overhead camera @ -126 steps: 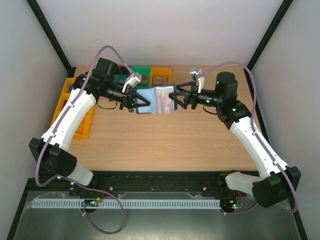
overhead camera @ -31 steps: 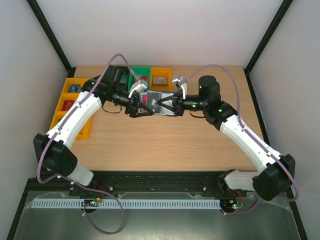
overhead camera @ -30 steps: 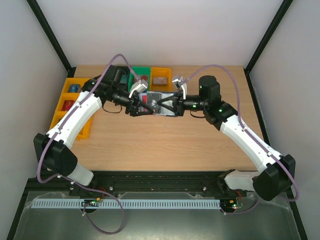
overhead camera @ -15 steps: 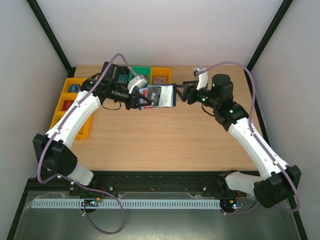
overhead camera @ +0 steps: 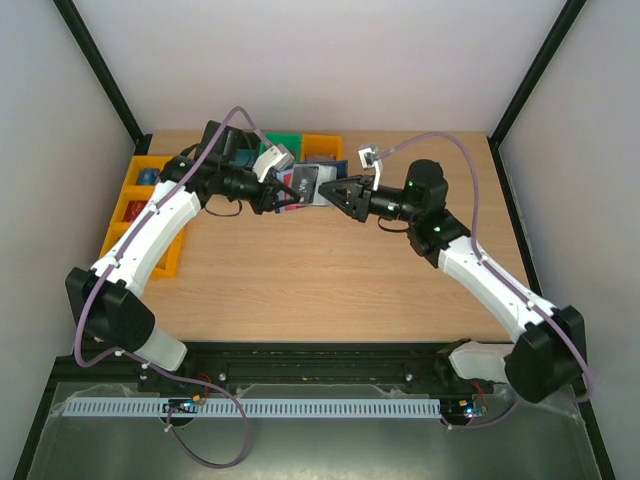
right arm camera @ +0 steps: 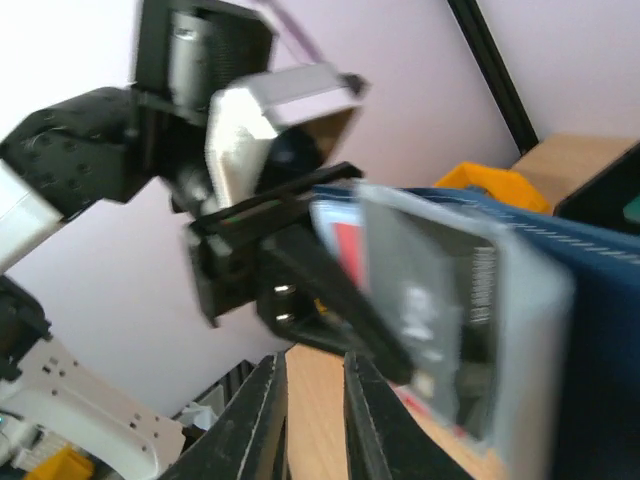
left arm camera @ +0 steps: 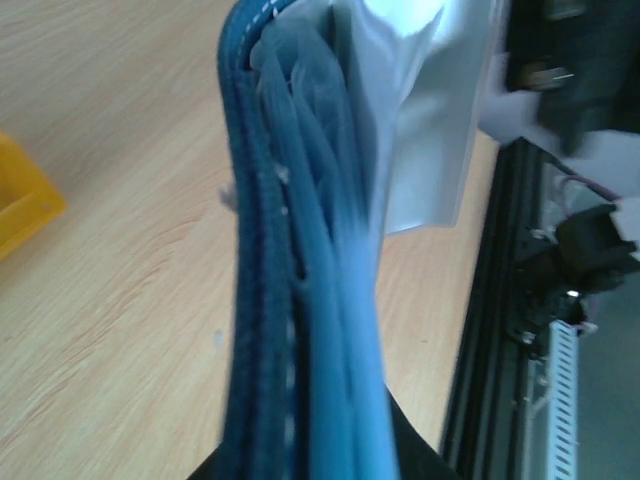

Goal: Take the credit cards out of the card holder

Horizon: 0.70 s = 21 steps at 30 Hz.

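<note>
The left gripper (overhead camera: 278, 192) is clamped on one end of the card holder (overhead camera: 303, 186), holding it up off the table (overhead camera: 330, 270) at the back, just in front of the coloured bins (overhead camera: 322, 147). The credit cards (right arm camera: 430, 290), a grey one over a reddish one, are inside the holder's pockets. The right gripper (overhead camera: 333, 189) sits at the holder's other end, its jaws a narrow slit apart with nothing visible between them.

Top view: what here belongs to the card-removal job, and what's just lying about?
Job: navy-blue folding card holder, clamped in the left gripper; thin grey and red credit cards inside it; right gripper close by.
Lying about: yellow plastic bins; green plastic bin; small items inside them.
</note>
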Available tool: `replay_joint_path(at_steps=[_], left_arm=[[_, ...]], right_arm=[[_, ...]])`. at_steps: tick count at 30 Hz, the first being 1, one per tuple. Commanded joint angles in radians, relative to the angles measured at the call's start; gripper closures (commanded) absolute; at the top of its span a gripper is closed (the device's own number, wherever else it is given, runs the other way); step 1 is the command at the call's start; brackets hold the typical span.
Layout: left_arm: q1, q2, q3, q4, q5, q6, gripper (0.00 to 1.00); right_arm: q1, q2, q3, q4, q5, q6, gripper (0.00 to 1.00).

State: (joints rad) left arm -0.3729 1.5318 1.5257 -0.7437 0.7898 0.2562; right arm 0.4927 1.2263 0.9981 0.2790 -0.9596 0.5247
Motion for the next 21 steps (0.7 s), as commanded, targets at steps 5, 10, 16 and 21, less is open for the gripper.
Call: replay_joint_path(at_steps=[5, 10, 16, 21], left_arm=[[0.005, -0.022, 0.072, -0.128, 0.290, 0.147, 0.98], [0.006, -0.025, 0.091, -0.199, 0.353, 0.247, 0.98], [0.021, -0.035, 0.122, -0.321, 0.444, 0.388, 0.98], [0.029, -0.039, 0.124, -0.345, 0.462, 0.419, 0.98]], right_arm=[[-0.003, 0.095, 0.040, 0.052, -0.049, 0.041, 0.86], [-0.003, 0.091, 0.044, -0.013, -0.053, -0.030, 0.86], [-0.003, 0.069, 0.050, -0.106, -0.049, -0.139, 0.84], [0.002, 0.077, 0.065, -0.112, -0.063, -0.138, 0.79]])
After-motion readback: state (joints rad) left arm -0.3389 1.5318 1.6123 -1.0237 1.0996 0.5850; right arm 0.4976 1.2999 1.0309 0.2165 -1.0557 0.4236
